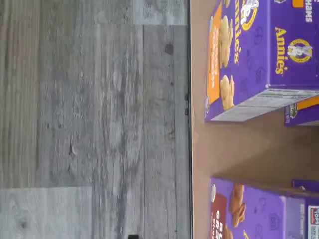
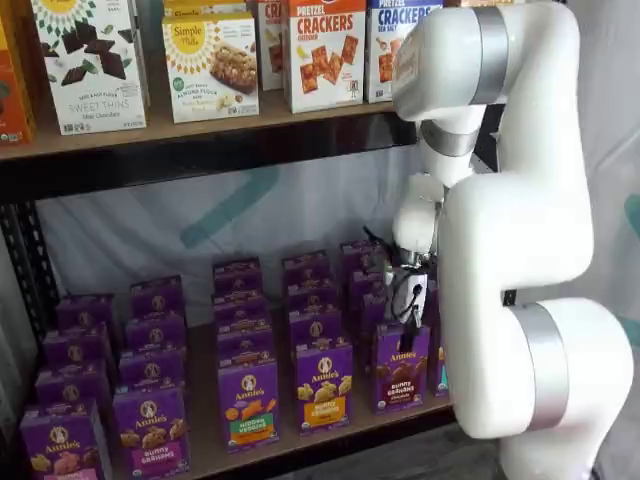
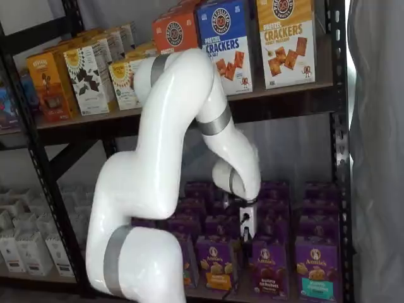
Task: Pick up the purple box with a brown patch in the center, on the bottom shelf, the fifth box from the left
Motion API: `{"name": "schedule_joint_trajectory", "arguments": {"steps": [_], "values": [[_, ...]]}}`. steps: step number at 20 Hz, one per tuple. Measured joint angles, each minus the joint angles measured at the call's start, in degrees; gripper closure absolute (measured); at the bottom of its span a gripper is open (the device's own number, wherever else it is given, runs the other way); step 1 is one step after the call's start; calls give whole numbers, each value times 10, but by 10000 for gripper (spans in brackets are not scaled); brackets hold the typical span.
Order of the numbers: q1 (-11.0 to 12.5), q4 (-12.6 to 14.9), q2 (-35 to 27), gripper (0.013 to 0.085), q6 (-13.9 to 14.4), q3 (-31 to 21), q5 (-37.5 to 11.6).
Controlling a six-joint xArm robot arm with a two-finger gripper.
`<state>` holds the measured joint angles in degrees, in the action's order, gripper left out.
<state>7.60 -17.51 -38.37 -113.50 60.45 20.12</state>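
Observation:
The purple box with dark brown cookies across its middle stands in the front row of the bottom shelf [image 2: 205, 445] in both shelf views [image 2: 401, 366] [image 3: 266, 273]. My gripper [image 3: 245, 236] hangs from the white arm just above and in front of this box, and it also shows in a shelf view [image 2: 413, 316]. Its black fingers show no plain gap and hold nothing that I can see. The wrist view is turned on its side. It shows the tan shelf board [image 1: 239, 149], a purple carton with an orange band [image 1: 249, 55] and a purple carton with a dark red patch [image 1: 249, 211].
Several rows of purple Annie's cartons fill the bottom shelf, among them a yellow-band carton [image 2: 323, 386] beside the target. The upper shelf holds cracker boxes [image 2: 325, 50]. The arm's large white links [image 2: 520, 250] stand in front of the rack. Grey wood floor [image 1: 89, 119] lies below.

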Motion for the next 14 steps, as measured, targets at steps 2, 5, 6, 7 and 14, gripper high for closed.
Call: {"name": "schedule_joint_trajectory", "arguments": {"steps": [2, 5, 6, 7, 14], "values": [[4, 0, -7, 130, -2, 16, 19], [9, -10, -23, 130, -15, 40, 28], [10, -17, -27, 130, -23, 45, 27], [11, -29, -33, 130, -35, 51, 24], [13, -75, -62, 130, -78, 80, 4]]}}
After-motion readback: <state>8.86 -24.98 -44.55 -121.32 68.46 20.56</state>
